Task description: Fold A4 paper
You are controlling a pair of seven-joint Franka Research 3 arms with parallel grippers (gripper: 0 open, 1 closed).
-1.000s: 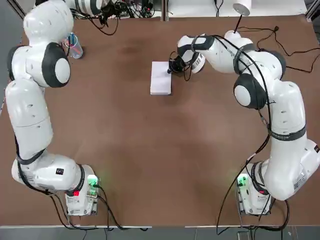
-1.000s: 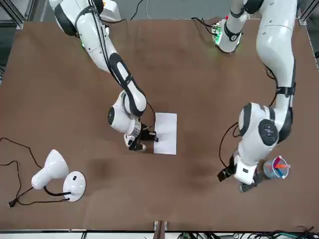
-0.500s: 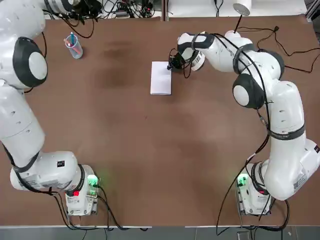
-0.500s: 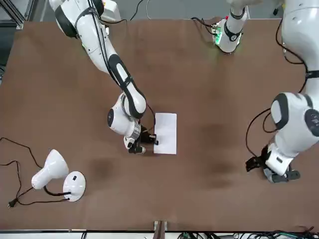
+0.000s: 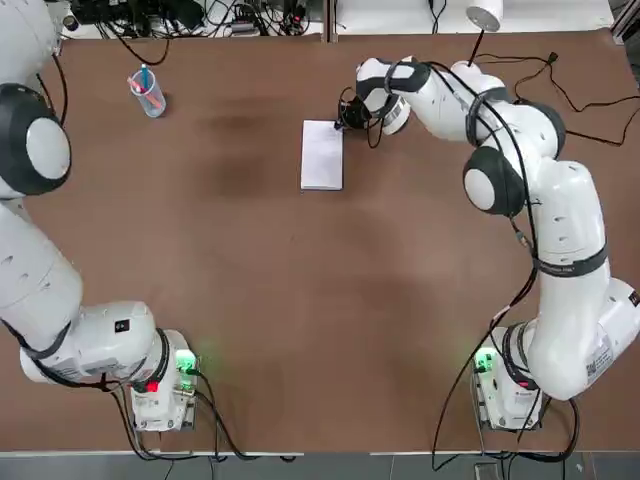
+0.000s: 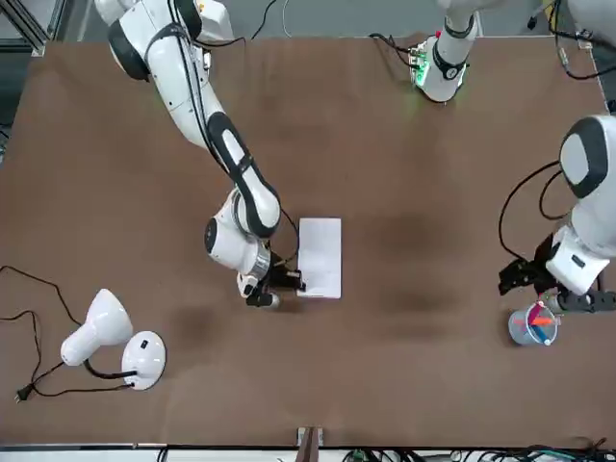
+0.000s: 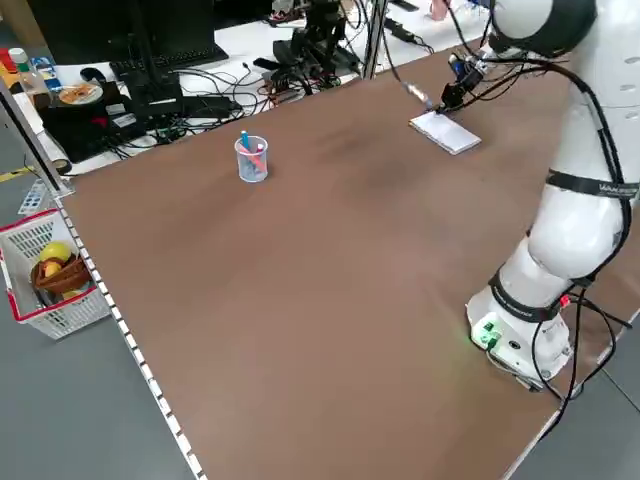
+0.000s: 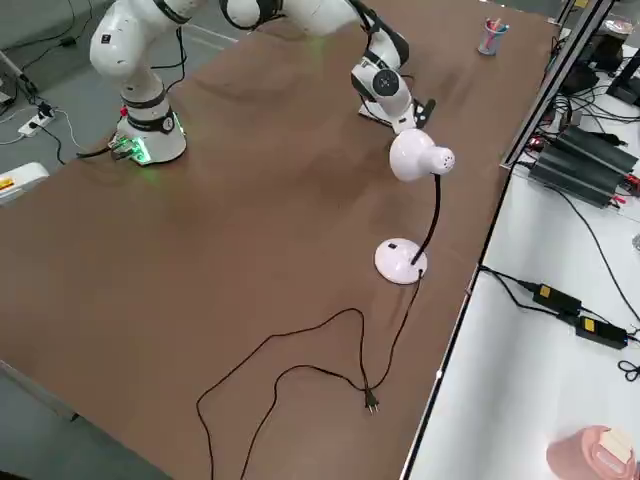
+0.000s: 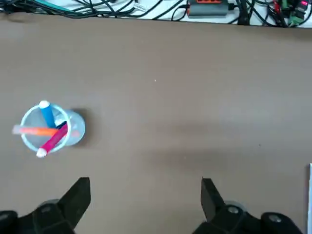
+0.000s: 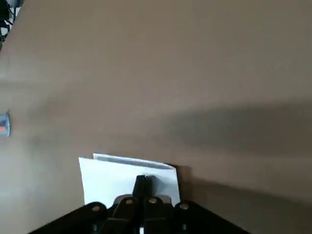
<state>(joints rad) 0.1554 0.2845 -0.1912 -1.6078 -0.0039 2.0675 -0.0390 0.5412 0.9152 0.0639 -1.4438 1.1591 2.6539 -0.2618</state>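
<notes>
Top view taken as clock dial. A4 paper point(image 5: 322, 156): at 12 o'clock, flat narrow white rectangle, smooth, matte; layers slightly parted along one edge. Right gripper point(image 10: 145, 178): black, angular, fingers fully together over the paper's 1 o'clock side; cannot tell if any sheet is pinched. Left gripper point(image 9: 146, 183): fingers wide apart, empty, near clear round cup point(image 9: 51, 127) of markers, 10 o'clock.

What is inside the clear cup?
In the cup stand a blue pen, an orange one and a pink one; their lower ends cannot be made out clearly.
</notes>
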